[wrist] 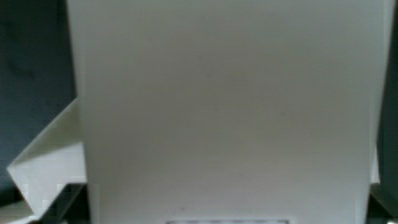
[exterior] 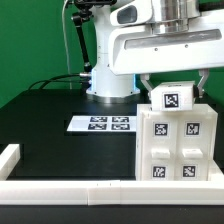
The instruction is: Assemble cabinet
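Note:
The cabinet (exterior: 178, 143), a white box-shaped shell with several black-and-white tags on its front, stands at the front of the exterior view's right. A smaller white tagged piece (exterior: 172, 98) sits on top of it. My gripper (exterior: 175, 88) hangs straight above, with one finger on each side of that piece, and is shut on it. In the wrist view the piece's plain white face (wrist: 222, 110) fills most of the picture. Dark fingertips (wrist: 61, 203) show at its edges. A white slanted part of the cabinet (wrist: 50, 150) shows beside it.
The marker board (exterior: 102, 124) lies flat on the black table at mid-left. A low white border rail (exterior: 60, 188) runs along the front edge and turns up at the left corner (exterior: 10, 157). The arm's white base (exterior: 110, 80) stands behind.

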